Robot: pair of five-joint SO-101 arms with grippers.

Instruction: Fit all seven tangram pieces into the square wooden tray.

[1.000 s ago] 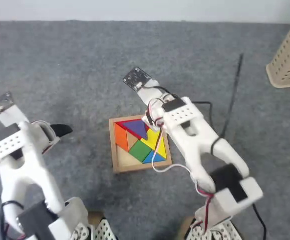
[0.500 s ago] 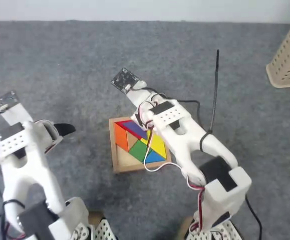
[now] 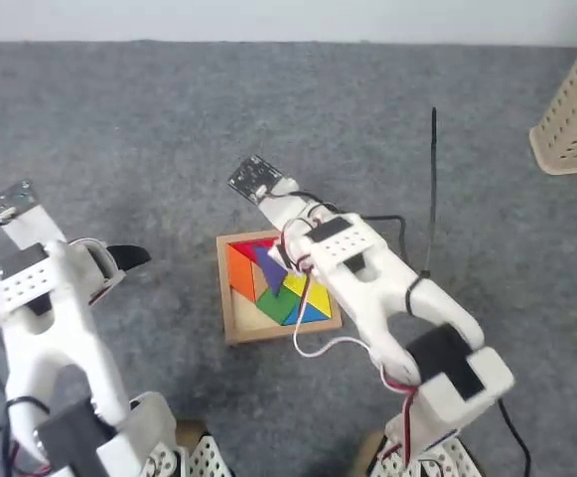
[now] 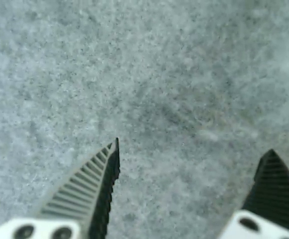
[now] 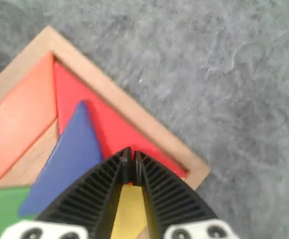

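Two states: right pincer closed just inside tray rim, left pincer apart over carpet.

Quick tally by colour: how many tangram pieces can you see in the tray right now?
orange piece: 1
red piece: 1
purple piece: 1
green piece: 1
yellow piece: 1
blue piece: 1
Total: 6 in sight; part of the wooden tray is covered.
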